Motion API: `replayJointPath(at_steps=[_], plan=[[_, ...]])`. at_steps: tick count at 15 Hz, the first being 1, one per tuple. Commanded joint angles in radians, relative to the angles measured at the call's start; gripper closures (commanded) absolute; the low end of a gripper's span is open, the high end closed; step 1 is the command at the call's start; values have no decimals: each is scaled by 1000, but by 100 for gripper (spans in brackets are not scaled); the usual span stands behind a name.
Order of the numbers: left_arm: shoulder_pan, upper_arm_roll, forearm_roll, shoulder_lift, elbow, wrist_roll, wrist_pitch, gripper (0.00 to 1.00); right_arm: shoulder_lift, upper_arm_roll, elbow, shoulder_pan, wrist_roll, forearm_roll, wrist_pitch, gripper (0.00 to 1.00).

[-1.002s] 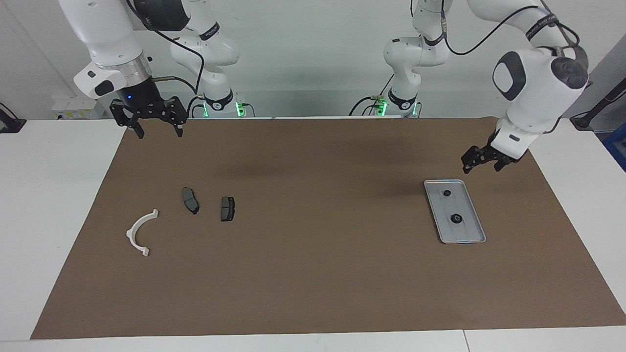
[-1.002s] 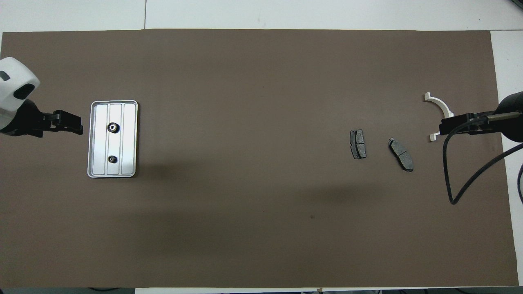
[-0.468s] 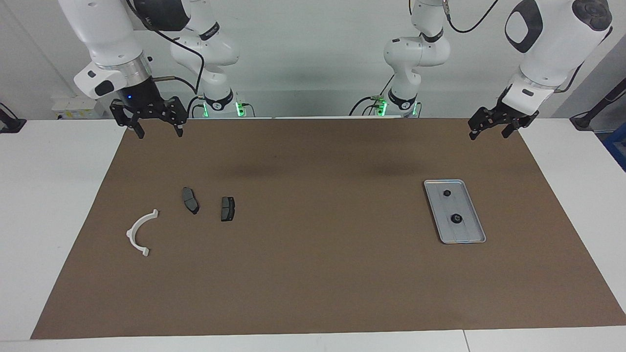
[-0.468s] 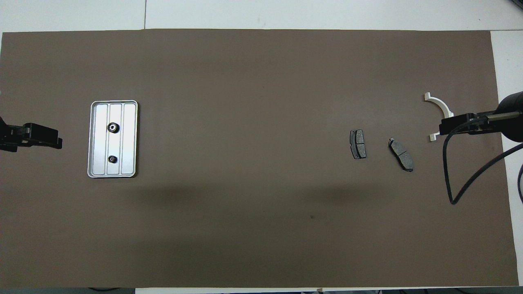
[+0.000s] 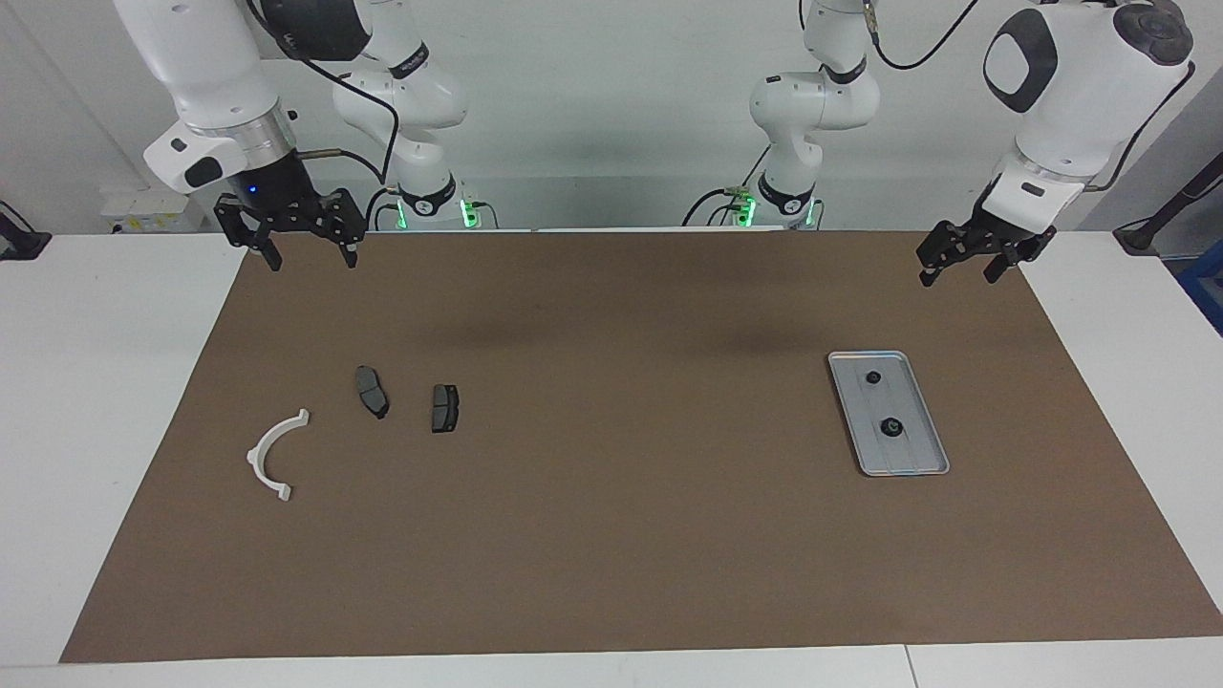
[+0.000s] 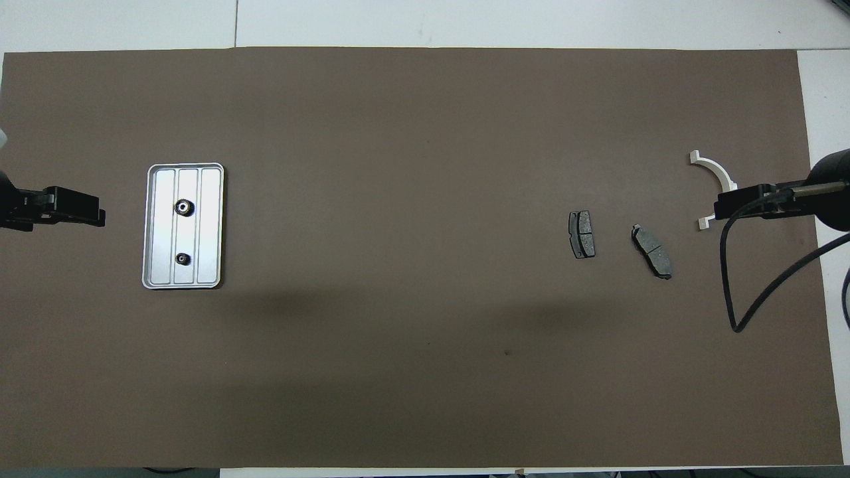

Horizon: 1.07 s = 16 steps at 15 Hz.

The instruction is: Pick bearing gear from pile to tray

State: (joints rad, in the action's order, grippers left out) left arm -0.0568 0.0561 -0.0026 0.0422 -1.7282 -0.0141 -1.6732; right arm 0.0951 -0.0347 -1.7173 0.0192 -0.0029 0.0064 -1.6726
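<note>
At the right arm's end of the table the right gripper [image 5: 308, 251] hangs in the air over the brown paper mat [image 5: 611, 535], near the middle of its end edge; its two black fingers stand apart and nothing is between them. Below it on the mat lies the pile: a white half-ring plastic bracket [image 5: 274, 454] toward the table's end, then two small dark grey brake pads, one tilted [image 5: 372, 391] and one nearly straight [image 5: 444, 407], which lie near each other but do not touch. The middle of the mat carries only soft shadows. Toward the left arm's end lies the flat rectangular silver metal tray [image 5: 919, 457] with rounded corners and a raised rim. On its ribbed floor sit two small black round bearing gears, one [image 5: 872, 377] nearer to the robots and one [image 5: 890, 427] farther from them, well apart from each other. The left gripper [image 5: 961, 268] is up in the air near the middle of the mat's other end edge, apart from the tray; its fingers are spread and it holds nothing.
</note>
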Motion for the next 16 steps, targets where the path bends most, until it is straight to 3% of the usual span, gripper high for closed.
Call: replayJointPath(at_steps=[1,16], plan=[[32,-33,0,-18,42,-7,44,0,5,-8,1,16,4,24,1,0],[38,-48,-13,-15,50,2,87,0,5,-8,1,16,1,24,1,0]])
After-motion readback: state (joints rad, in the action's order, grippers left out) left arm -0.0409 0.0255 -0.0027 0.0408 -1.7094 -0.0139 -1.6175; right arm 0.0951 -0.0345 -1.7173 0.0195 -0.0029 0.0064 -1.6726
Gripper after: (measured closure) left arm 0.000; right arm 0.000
